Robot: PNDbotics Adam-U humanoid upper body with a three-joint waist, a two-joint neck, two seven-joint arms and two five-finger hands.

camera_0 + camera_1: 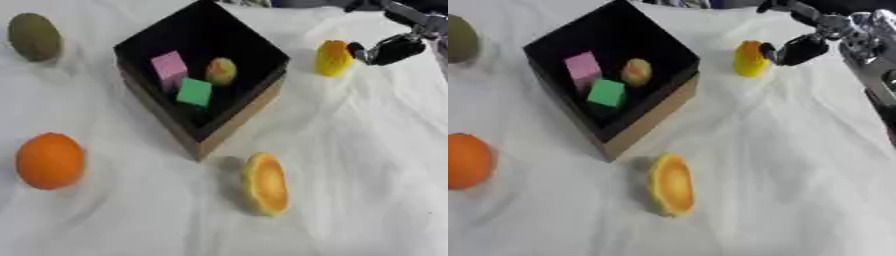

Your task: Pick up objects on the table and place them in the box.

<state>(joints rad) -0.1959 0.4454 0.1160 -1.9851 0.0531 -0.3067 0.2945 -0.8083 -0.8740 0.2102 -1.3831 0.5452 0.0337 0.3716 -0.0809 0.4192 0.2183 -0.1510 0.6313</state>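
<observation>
A box point(229, 125) with a black inside and tan walls stands at the upper middle. In it lie a pink cube point(169, 65), a green cube point(194, 92) and a small yellowish round fruit point(221, 70). On the white cloth around it are a dull green fruit point(34, 36) at the far left, an orange point(50, 160) at the left, a cut orange half point(266, 184) on edge in front of the box, and a small yellow object point(332, 58) right of the box. My right hand point(801, 49) comes in from the upper right, right beside the yellow object's right side.
A rumpled white cloth point(367, 150) covers the whole table. My right arm's silver and black links point(868, 45) run down the right edge in the right eye view. Dark shapes show along the far edge.
</observation>
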